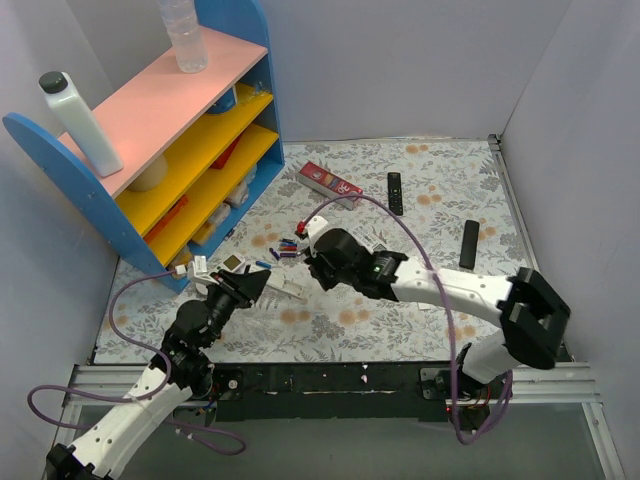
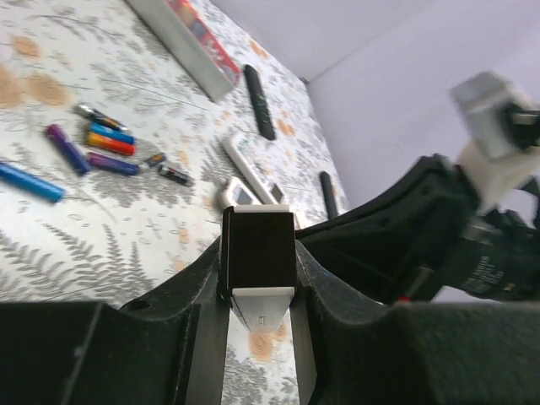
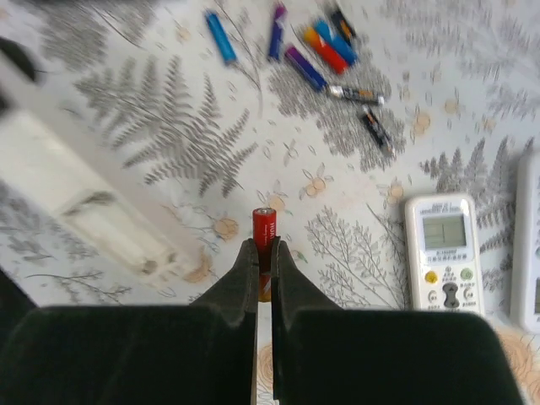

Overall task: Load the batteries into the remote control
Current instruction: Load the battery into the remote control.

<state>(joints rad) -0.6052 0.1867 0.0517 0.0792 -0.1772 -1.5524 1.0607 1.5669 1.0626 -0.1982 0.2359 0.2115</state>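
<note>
the left arm (image 1: pixel 130 420) rises from its base at the near left and leans forward and to the right, and the left gripper (image 1: pixel 243 288) at its end has its fingers (image 2: pixel 198 295) clamped on either side of one end of the remote control (image 2: pixel 257 249). the right arm (image 1: pixel 450 288) bends at a raised elbow on the near right and stretches its forearm leftward toward the middle, close to the left gripper's tip. the right gripper (image 3: pixel 263 253) has its jaws pinched almost together on a red battery (image 3: pixel 264 226), which runs in line with the fingers and pokes out past their tips.
</note>
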